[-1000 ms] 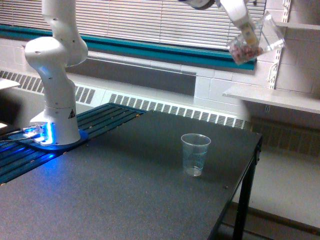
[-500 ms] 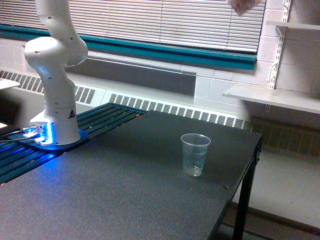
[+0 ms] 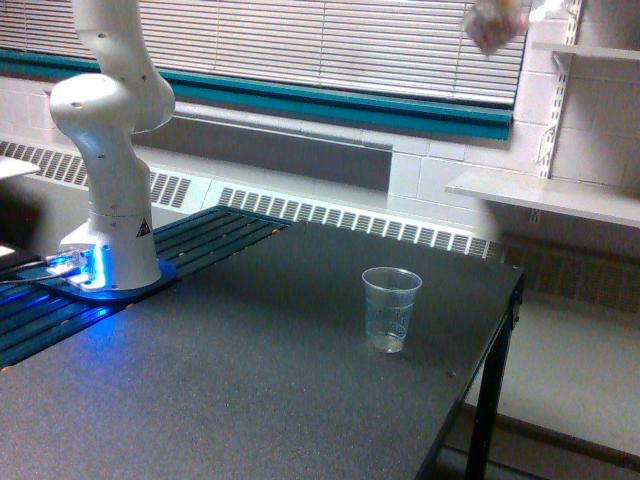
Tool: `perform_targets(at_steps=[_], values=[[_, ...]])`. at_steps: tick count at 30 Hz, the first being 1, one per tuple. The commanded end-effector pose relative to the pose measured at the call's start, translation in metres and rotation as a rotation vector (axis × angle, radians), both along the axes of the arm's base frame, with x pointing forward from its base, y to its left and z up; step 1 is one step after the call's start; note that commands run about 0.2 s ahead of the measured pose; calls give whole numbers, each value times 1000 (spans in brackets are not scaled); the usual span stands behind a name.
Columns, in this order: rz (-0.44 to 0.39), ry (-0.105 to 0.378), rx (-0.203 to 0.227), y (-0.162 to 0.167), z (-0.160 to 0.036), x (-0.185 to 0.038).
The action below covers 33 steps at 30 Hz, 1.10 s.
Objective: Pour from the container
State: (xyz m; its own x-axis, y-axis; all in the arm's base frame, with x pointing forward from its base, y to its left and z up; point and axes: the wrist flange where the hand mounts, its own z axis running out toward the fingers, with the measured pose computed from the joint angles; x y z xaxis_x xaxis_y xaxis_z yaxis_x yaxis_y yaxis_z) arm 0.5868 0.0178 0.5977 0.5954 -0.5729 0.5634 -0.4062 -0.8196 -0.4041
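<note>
The container hangs high in the air at the top edge of the exterior view, right of centre, blurred, with pinkish bits showing through its clear wall. Only a pale blurred piece of my gripper shows beside it at the frame's top; the rest is cut off, and the container stays aloft in its hold. A clear ribbed plastic cup stands upright on the dark table, well below the container and to its left. It looks empty.
The arm's white base stands at the exterior view's left on a blue-lit mount. The table's right edge drops off just past the cup. White wall shelves sit at the right, window blinds behind.
Over the second the container rose from beside the shelf bracket to the frame's top edge. It now shows slightly lower and further right than half a second ago. The cup has not moved.
</note>
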Motion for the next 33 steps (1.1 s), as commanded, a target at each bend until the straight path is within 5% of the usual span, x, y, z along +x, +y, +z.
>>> perform_targets(at_steps=[1,20,33], values=[[72,30,-12,20,-29,2],[88,96,64,35,-105,-34],[103,224,67,38,-158,-68]])
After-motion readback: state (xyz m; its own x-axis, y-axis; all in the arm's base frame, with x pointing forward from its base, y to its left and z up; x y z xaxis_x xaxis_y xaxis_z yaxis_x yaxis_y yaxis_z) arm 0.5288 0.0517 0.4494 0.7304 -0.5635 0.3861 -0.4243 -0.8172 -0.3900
